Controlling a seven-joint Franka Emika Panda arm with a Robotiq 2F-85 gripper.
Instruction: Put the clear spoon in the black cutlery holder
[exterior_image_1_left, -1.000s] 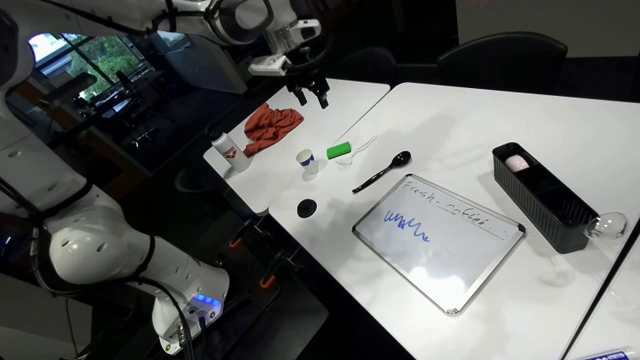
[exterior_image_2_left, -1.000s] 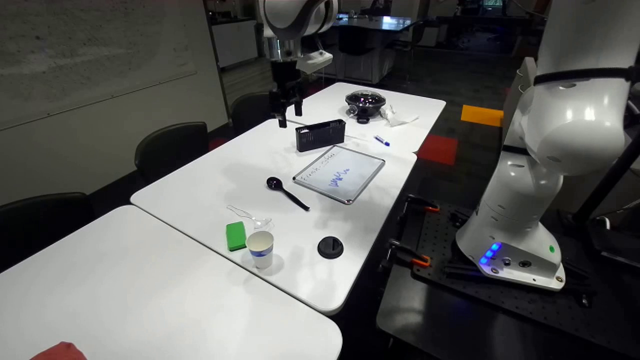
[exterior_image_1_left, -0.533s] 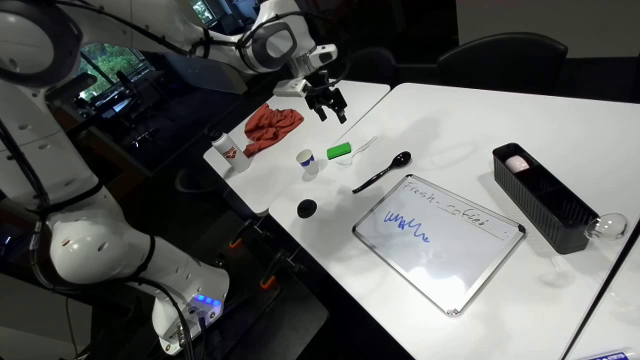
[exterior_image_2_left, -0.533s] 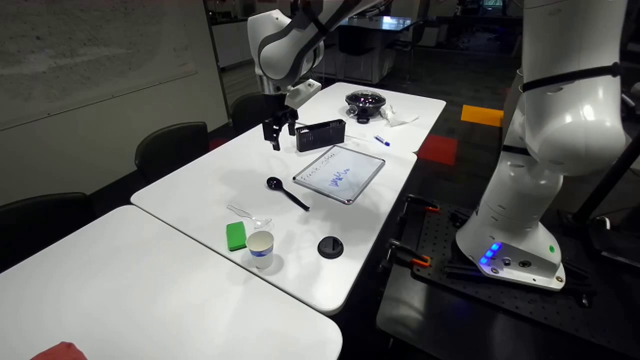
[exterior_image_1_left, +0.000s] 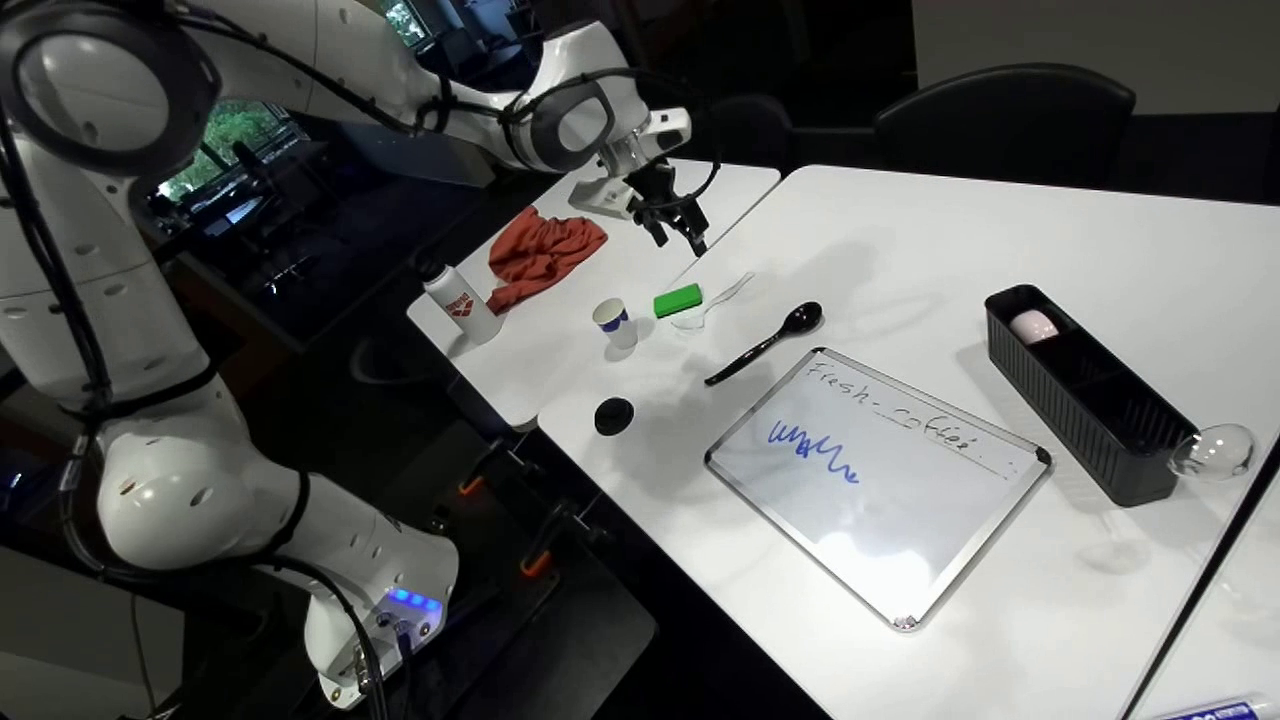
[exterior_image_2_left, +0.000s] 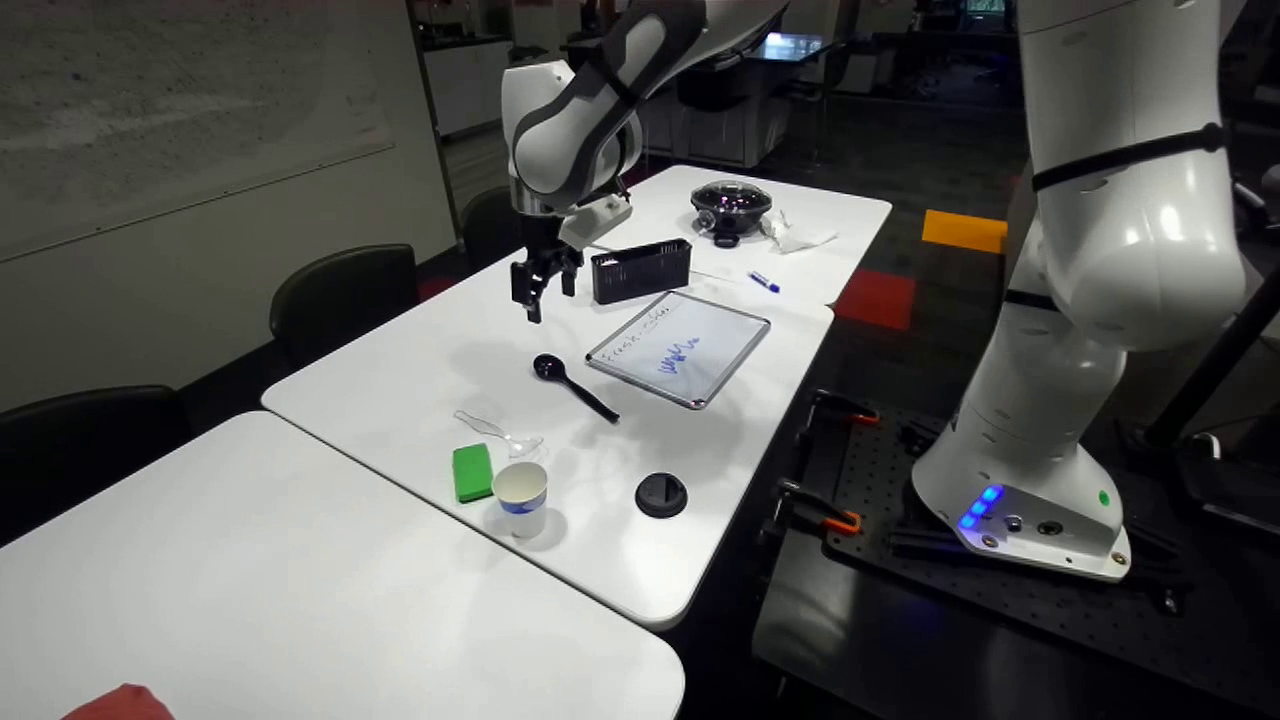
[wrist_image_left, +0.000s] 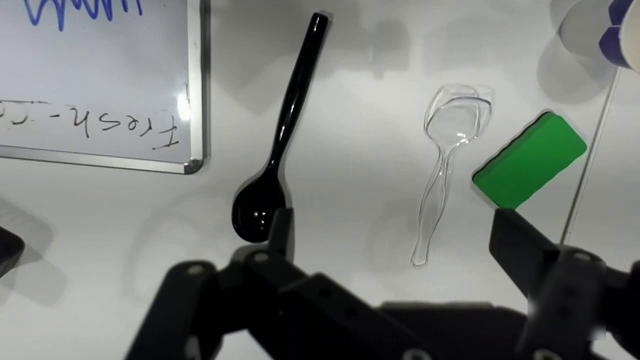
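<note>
The clear spoon (exterior_image_1_left: 726, 295) lies flat on the white table in both exterior views, beside the green block. In the wrist view the clear spoon (wrist_image_left: 436, 192) has its bowl away from the jaws and its handle end between the fingertips in the picture. My gripper (exterior_image_1_left: 681, 246) is open and empty, above the table; it also shows in an exterior view (exterior_image_2_left: 551, 306) and in the wrist view (wrist_image_left: 393, 217). The black cutlery holder (exterior_image_2_left: 640, 274) stands farther along the table. In an exterior view the holder (exterior_image_1_left: 1050, 412) has a pinkish object in its end compartment. Only its corner (wrist_image_left: 9, 250) shows in the wrist view.
A green block (wrist_image_left: 530, 160) lies close beside the clear spoon. A black spoon (wrist_image_left: 295, 100) lies on its other side. A whiteboard tablet (exterior_image_1_left: 860, 500), a paper cup (exterior_image_2_left: 522, 500), a black lid (exterior_image_2_left: 661, 495) and a clear round object (exterior_image_1_left: 1215, 452) are also on the table.
My gripper has moved down toward the table and nearer to the clear spoon, staying open. The clear spoon, the holder and the other objects have not moved.
</note>
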